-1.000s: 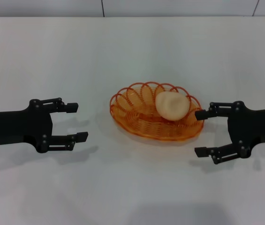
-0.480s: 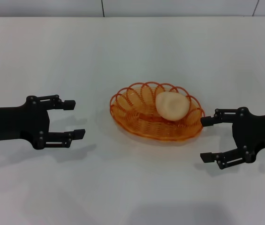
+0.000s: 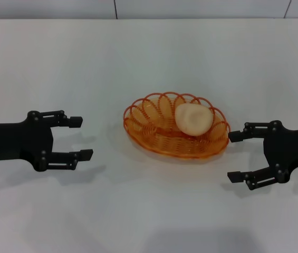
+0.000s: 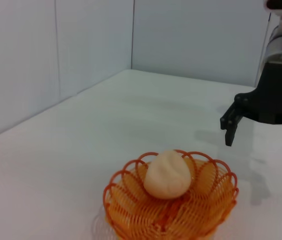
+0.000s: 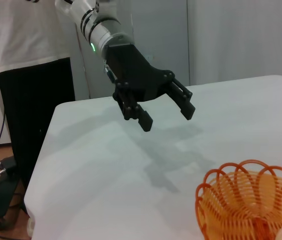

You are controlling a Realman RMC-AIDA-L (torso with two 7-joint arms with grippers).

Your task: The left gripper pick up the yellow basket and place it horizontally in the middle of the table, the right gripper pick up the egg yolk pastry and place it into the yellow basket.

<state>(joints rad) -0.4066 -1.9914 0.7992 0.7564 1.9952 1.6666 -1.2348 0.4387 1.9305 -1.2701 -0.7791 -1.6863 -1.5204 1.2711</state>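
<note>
The yellow basket [image 3: 159,138] lies lengthwise across the middle of the white table [image 3: 149,58]. The egg yolk pastry [image 3: 192,118] rests inside it, toward its right end. It shows the same way in the left wrist view, pastry [image 4: 166,174] in basket [image 4: 210,202]. My left gripper [image 3: 78,137] is open and empty, hovering left of the basket. My right gripper [image 3: 234,156] is open and empty, just right of the basket, its upper fingertip close to the rim. The right wrist view shows the left gripper [image 5: 165,114] and the basket's rim [image 5: 240,190].
A person in a white shirt and dark trousers [image 5: 26,60] stands beyond the table's far end in the right wrist view. Pale walls [image 4: 56,55] border the table. Bare tabletop lies in front of and behind the basket.
Both grippers have drawn back from the basket: the left one moved left, the right one moved right and slightly down. The basket and pastry have not moved.
</note>
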